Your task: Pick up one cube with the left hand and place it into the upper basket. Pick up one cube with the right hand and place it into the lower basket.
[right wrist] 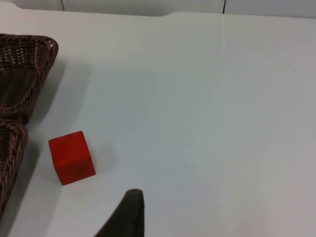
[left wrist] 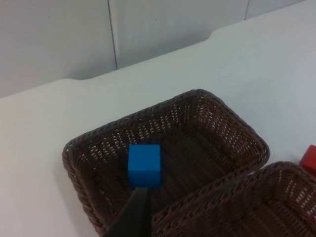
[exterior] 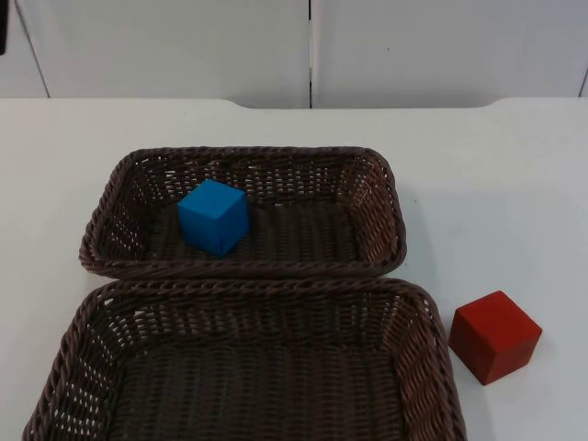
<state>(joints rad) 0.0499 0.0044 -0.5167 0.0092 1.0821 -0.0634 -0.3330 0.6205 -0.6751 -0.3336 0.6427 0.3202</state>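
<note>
A blue cube (exterior: 213, 216) (left wrist: 144, 164) lies inside the upper basket (exterior: 248, 156) (left wrist: 232, 111), towards its left side. A red cube (exterior: 494, 336) (right wrist: 72, 157) rests on the white table just right of the lower basket (exterior: 257, 287) (right wrist: 10, 148), which has nothing in it. My left gripper (left wrist: 132, 217) hangs high up, well clear of the blue cube. My right gripper (right wrist: 126, 217) hovers over bare table to the right of the red cube, apart from it. Neither gripper holds anything that I can see.
Both dark brown wicker baskets stand close together, the upper one nearer the grey partition wall (exterior: 303, 46). Bare white table (exterior: 496, 184) stretches to the right of the baskets and behind them. The red cube's edge (left wrist: 310, 158) peeks past the lower basket (left wrist: 276, 170).
</note>
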